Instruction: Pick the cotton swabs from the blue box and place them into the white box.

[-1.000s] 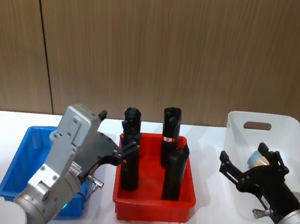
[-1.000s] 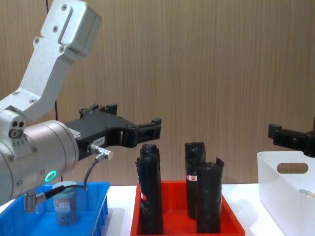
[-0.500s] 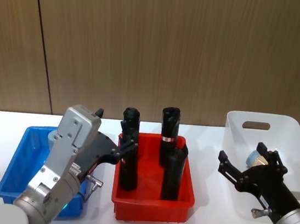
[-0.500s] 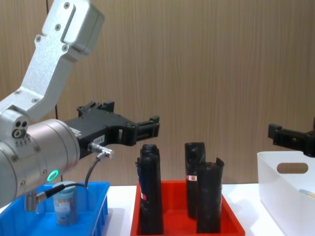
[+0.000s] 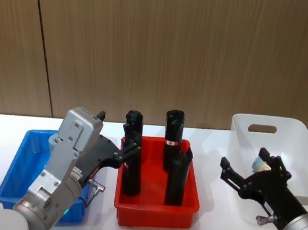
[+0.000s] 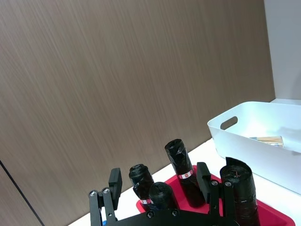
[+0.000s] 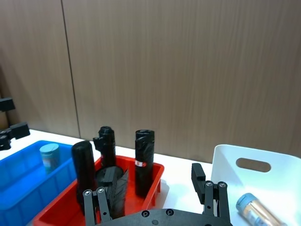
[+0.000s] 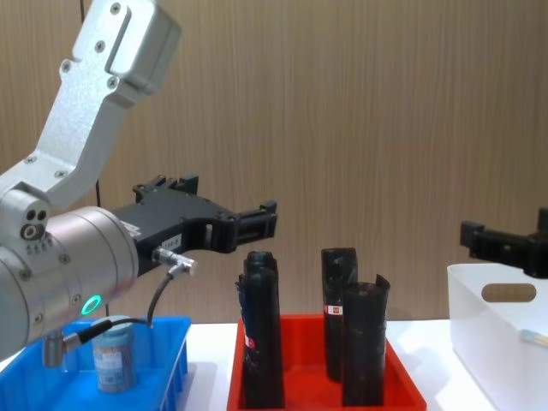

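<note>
Your left pincer point(image 5: 128, 152) and right pincer point(image 5: 243, 158) gape empty; cotton swabs point(image 8: 113, 361) sit below-behind the left; dropping carelessly may topple black rolls point(image 8: 261, 342) beneath.

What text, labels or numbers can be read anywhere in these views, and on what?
No text is legible.
Red-and-white band on the rear black roll: too small to read.
Label on the cotton swabs tub in the blue box: blurred, unreadable.

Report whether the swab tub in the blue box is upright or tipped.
Upright: the swab tub stands on its base in the blue box, with its round lid on top.
</note>
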